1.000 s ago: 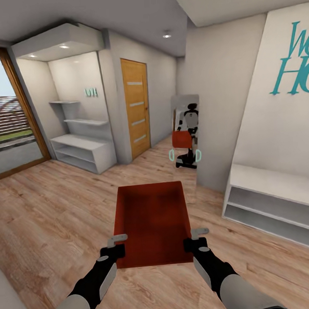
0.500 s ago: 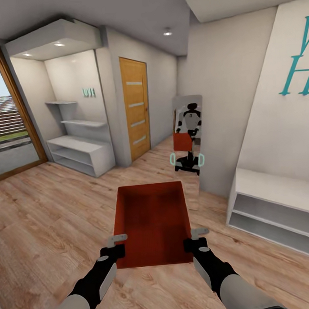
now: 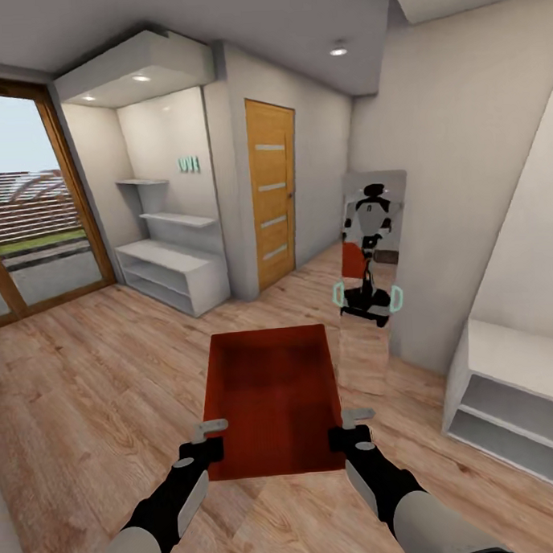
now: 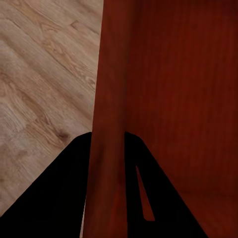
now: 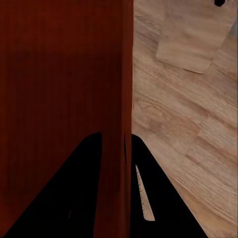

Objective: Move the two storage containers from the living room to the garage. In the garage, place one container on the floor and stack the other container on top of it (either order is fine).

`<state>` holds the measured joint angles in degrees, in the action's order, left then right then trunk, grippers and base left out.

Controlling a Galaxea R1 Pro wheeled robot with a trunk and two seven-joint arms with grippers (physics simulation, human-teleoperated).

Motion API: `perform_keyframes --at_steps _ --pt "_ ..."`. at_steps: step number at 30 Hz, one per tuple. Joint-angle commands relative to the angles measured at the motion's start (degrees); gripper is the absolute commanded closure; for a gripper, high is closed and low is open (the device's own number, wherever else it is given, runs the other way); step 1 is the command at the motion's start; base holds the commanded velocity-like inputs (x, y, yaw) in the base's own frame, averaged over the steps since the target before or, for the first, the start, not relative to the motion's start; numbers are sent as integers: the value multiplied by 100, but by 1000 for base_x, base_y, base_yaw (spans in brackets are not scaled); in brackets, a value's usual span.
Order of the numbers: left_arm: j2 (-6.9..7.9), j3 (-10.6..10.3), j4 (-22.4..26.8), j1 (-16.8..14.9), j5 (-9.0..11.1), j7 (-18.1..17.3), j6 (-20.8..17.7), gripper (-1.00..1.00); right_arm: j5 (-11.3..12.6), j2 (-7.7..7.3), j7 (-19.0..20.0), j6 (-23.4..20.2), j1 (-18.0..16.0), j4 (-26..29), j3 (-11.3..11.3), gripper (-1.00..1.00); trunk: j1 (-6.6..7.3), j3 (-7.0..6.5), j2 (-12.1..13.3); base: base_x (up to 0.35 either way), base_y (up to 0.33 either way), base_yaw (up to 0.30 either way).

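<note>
Both grippers held one orange-red storage container (image 3: 271, 399) level in front of the robot, above the light wood plank floor (image 3: 88, 381). Its left gripper (image 3: 210, 440) was clamped on the bin's left wall (image 4: 106, 148), one finger on each side, and the right gripper (image 3: 350, 428) pinched the right wall (image 5: 126, 99) likewise. Ahead stood a tall mirror (image 3: 372, 280) reflecting the robot, a wooden door (image 3: 272, 204), and white shelves (image 3: 173, 273).

one orange-red container (image 3: 272, 397), two hands (image 3: 202, 442) (image 3: 354, 431), one wooden door (image 3: 272, 203), one mirror (image 3: 368, 280)
</note>
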<state>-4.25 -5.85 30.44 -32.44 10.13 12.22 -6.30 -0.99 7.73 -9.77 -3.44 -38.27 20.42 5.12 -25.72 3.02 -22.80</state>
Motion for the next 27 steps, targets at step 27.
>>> perform_keyframes --at_steps 27 --pt "3 58 24 -8 155 132 366 100 214 1 -15 -34 2 6 -20 100 -7 13 -13 322 0 243"
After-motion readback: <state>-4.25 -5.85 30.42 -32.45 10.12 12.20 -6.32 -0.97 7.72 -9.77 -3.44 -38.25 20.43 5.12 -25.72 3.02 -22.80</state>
